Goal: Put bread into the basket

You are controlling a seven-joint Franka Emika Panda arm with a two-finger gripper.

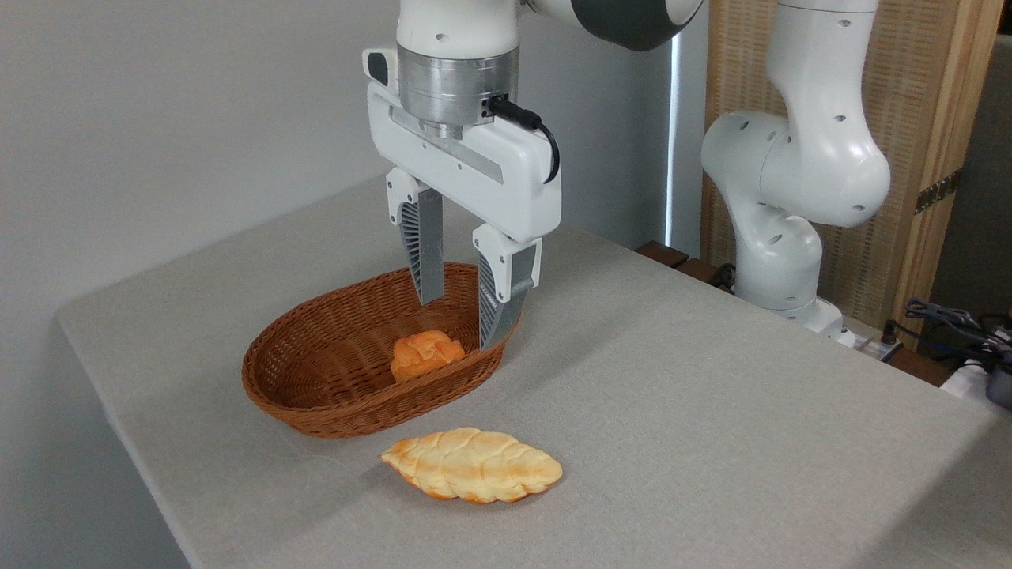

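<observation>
My arm comes down from the top of the picture, with the wrist vertical, and my gripper (461, 324) points straight down over the right half of the basket (316, 399). My two grey ribbed fingers (424, 249) stand well apart, so the jaws are wide open and they hold nothing. The fingertips are well above the basket's rim. Between and below them lies a small orange bun (425, 354) inside the basket.

The basket is oval, of reddish-brown woven wicker, with low flared sides. The bread (473, 465) lies flat on the grey table (711, 411), just in front of the basket and not touching it. It is leaf-shaped and braided, pale golden with browner edges. Its long axis runs left to right, slightly turned, with the pointed end to the left.
</observation>
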